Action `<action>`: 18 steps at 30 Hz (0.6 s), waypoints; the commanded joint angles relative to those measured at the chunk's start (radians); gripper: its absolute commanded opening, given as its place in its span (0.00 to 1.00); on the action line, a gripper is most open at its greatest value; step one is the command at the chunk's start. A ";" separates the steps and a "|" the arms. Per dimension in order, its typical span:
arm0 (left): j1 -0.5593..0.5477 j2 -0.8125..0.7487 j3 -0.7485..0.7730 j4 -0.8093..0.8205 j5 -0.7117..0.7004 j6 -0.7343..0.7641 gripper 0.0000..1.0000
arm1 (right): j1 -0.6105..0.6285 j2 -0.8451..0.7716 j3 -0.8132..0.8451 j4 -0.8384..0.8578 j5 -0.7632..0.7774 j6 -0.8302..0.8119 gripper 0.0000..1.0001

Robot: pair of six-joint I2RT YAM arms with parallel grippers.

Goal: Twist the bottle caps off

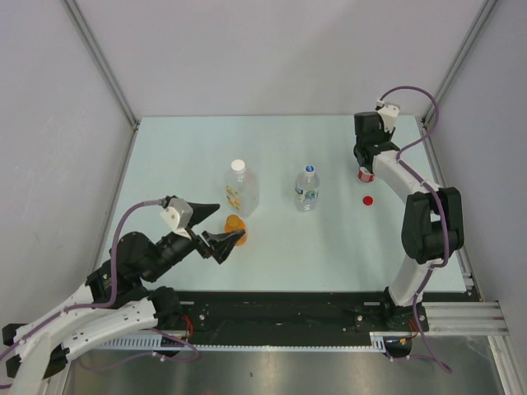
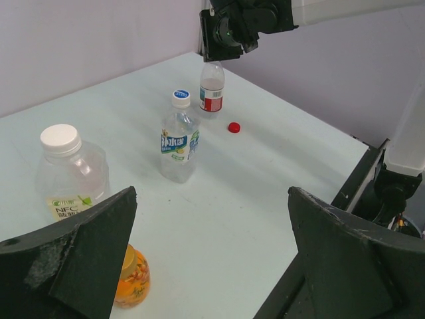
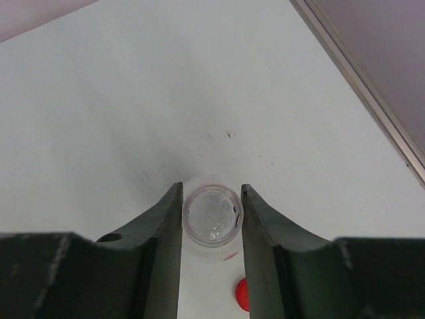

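Pale mint tabletop (image 1: 181,148), bottles spread across its middle. Far left: left gripper (image 2: 211,191) high over the near part of the table, jaws spread wide, nothing between them. Just beside its left finger (image 2: 80,266) stands a small orange-filled bottle with a fruit label (image 2: 133,279), partly hidden by that finger; its cap cannot be made out. Behind it, a large clear plastic bottle with an orange-green label (image 2: 70,179), upright, white round screw cap (image 2: 60,138) on. Next to the right, apart from the large one, a slimmer clear bottle with a blue-and-white label (image 2: 178,147), upright, blue round cap (image 2: 180,97) on. Farther right and toward the back, a small clear bottle with a red-and-white label (image 2: 212,92), upright, neck open, no cap on it. Right gripper (image 3: 211,187) comes down from above and is clenched on that open neck (image 3: 211,216), one finger (image 3: 163,226) on each side of the rim. Red round plastic cap (image 1: 368,200) lies flat on the table near the bottle's base, on the side toward the arm bases, not touching it.
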 commanded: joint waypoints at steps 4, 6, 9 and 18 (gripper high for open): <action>0.001 0.015 -0.003 0.030 -0.002 -0.013 1.00 | -0.005 -0.017 -0.027 0.013 0.005 0.031 0.14; 0.001 0.017 -0.002 0.029 -0.002 -0.011 1.00 | -0.005 -0.020 -0.034 0.011 0.005 0.031 0.23; 0.001 0.017 -0.003 0.027 0.000 -0.011 1.00 | -0.006 -0.031 -0.042 0.005 0.000 0.041 0.35; 0.001 0.021 -0.006 0.032 0.006 -0.017 1.00 | -0.003 -0.080 -0.051 -0.006 -0.007 0.047 0.55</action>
